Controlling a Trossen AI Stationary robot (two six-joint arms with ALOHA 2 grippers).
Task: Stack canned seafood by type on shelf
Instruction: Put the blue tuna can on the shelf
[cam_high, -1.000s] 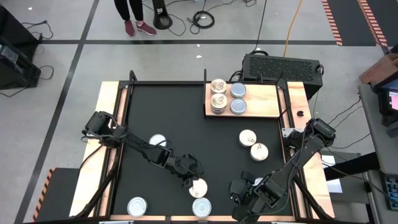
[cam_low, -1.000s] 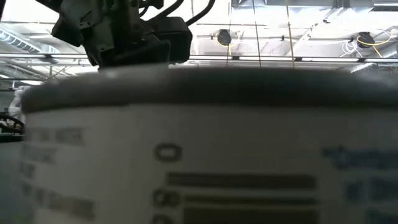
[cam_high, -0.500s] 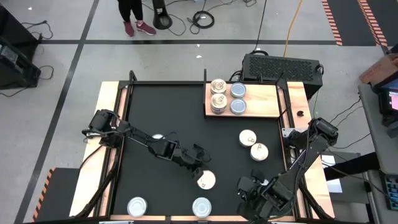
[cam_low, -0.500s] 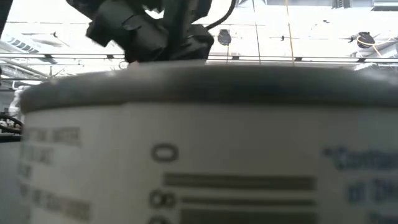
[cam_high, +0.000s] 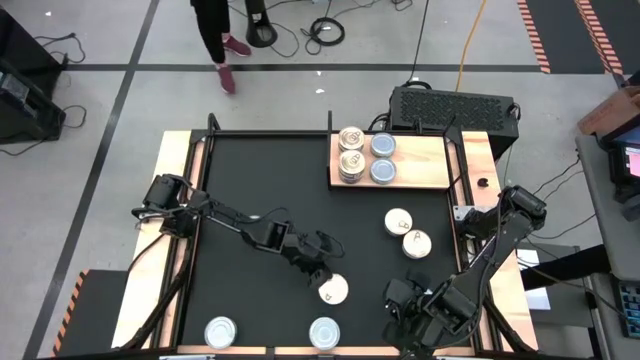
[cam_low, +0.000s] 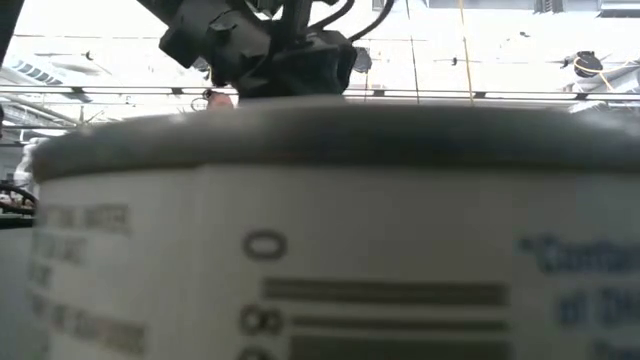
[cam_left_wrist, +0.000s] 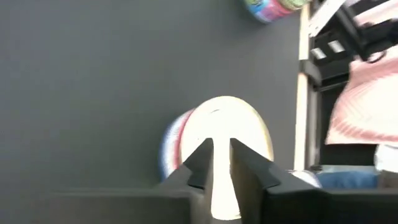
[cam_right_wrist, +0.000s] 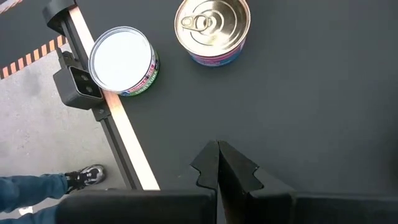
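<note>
Left gripper (cam_high: 322, 272) has its fingers (cam_left_wrist: 200, 163) barely apart, right over a white-topped can (cam_high: 332, 290) on the mat (cam_high: 250, 180); we can't tell if it's gripped. Right gripper (cam_right_wrist: 217, 163) is pinched closed, empty, at the front right. The shelf (cam_high: 425, 165) at the back holds four cans (cam_high: 350, 138).

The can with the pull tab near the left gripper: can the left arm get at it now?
Probably yes. The left gripper hovers right at the can, fingers slightly parted over its top, with bare black mat around and another can close in front.
</note>
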